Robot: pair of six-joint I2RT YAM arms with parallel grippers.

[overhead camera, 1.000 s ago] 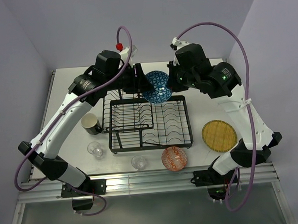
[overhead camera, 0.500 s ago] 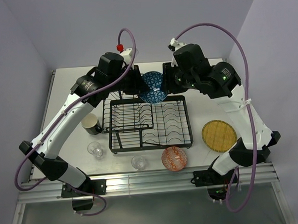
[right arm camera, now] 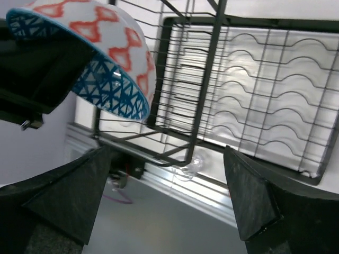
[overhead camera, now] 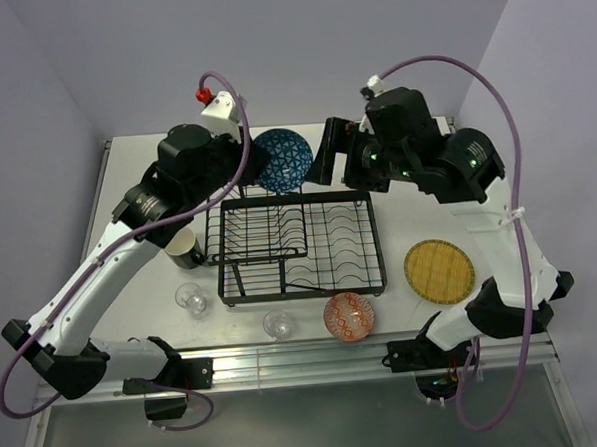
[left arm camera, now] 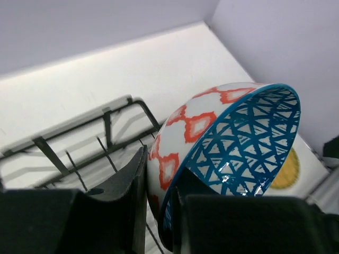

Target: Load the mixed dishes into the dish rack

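Left fingers (left arm camera: pixel 128 184) pinched tight on the rim of the blue patterned bowl (overhead camera: pixel 280 159), held on edge in the air just beyond the far side of the dish rack (overhead camera: pixel 311 273). Loading is on: next, I'd say, pass it to the right fingers. Right fingers (right arm camera: pixel 249 196) spread wide, empty.

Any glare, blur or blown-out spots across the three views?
Top view: evenly lit and sharp, only a bright glint on the near rail. Left wrist: bowl crisp, the tool's fingers dark and soft. Right wrist: table under the rack is washed out white; that tool's fingers underexposed.
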